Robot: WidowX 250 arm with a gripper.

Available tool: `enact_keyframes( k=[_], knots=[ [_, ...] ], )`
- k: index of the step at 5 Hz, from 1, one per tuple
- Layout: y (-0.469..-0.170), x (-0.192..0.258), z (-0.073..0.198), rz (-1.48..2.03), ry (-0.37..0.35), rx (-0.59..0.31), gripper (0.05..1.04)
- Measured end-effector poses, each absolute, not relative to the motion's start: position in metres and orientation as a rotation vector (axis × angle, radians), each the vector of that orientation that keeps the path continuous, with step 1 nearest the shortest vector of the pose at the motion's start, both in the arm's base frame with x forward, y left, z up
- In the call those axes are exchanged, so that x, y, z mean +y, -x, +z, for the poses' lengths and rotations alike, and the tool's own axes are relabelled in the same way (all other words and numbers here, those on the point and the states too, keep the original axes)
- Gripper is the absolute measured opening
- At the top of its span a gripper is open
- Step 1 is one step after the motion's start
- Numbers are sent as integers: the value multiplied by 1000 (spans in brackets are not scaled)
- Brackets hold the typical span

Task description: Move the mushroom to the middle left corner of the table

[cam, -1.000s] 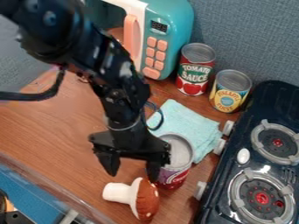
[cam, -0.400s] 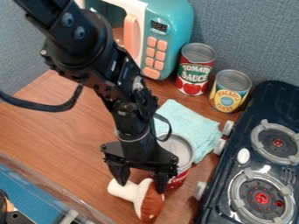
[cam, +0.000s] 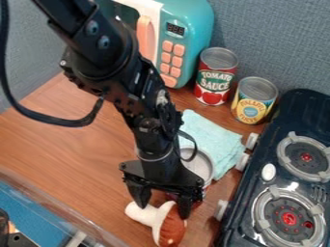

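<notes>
Mushroom (cam: 171, 226), one, brown cap and white stem: lying on its side on the desk (cam: 64, 140), lower middle of the view, with the fingers (cam: 138, 193) hanging over it, spreading wide to either side; whether they are touching it, one cannot tell. Cans, three, all standing upright: the red (cam: 213, 89) and yellow (cam: 251, 108) beside the microwave (cam: 187, 24), the third (cam: 201, 166) by the cloth (cam: 216, 142), partly hiding behind the arm, contents uncertain.

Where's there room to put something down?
The biggest bare patch of table is picture-left, between the arm, grey wall and blue surface. A thin strip separates the mushroom from the stove. It's crowded where the gripper, mushroom, front can and cloth bunch up.
</notes>
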State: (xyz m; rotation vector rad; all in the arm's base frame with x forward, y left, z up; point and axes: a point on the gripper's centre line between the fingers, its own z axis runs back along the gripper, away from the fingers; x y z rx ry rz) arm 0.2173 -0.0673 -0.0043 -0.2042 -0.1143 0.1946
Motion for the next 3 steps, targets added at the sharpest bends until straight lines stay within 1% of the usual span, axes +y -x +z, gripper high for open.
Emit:
enact_keyframes(
  k=[2, 3],
  knots=[
    [-210, -68, -6, 169, 190, -148, 404],
    [-206, -67, -8, 166, 184, -142, 222]
  ],
)
